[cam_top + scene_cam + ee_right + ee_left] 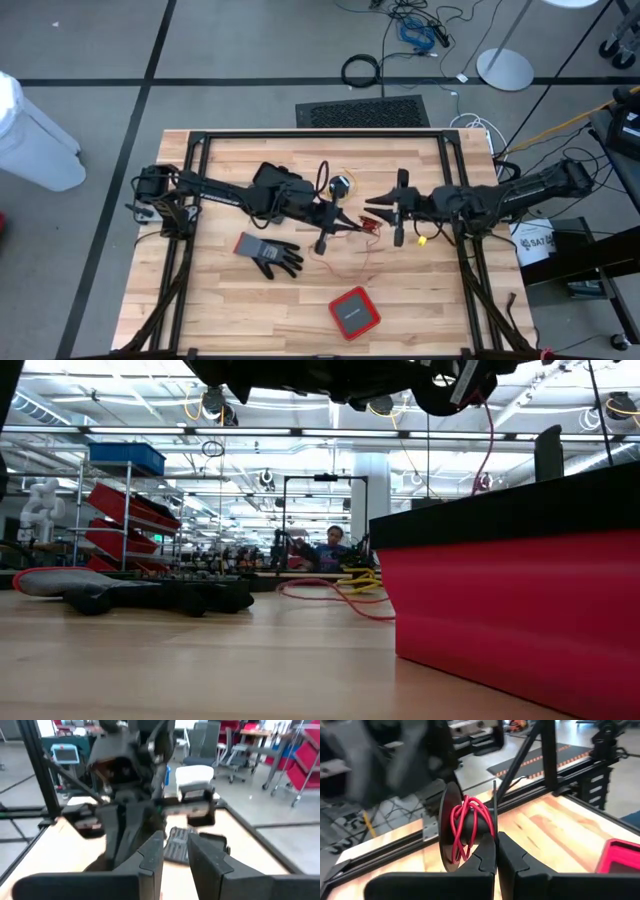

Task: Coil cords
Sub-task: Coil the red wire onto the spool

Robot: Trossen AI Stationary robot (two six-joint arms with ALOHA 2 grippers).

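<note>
Meeting over the middle of the table (pixel 230 300), the left gripper (pixel 352 226) pinches the black spool of red cord (pixel 468 822), its fingers (pixel 487 857) closed on the rim. The right gripper (pixel 372 211) sits just beside it, fingers slightly open, holding nothing. The yellow cord (pixel 345 178) lies just behind them.

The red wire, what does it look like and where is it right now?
The red wire is thin and glossy, bunched into several loose loops. In the left wrist view the loops sit right at the left gripper fingertips, against a dark round disc. From above, a loose red strand trails over the wooden table.
</note>
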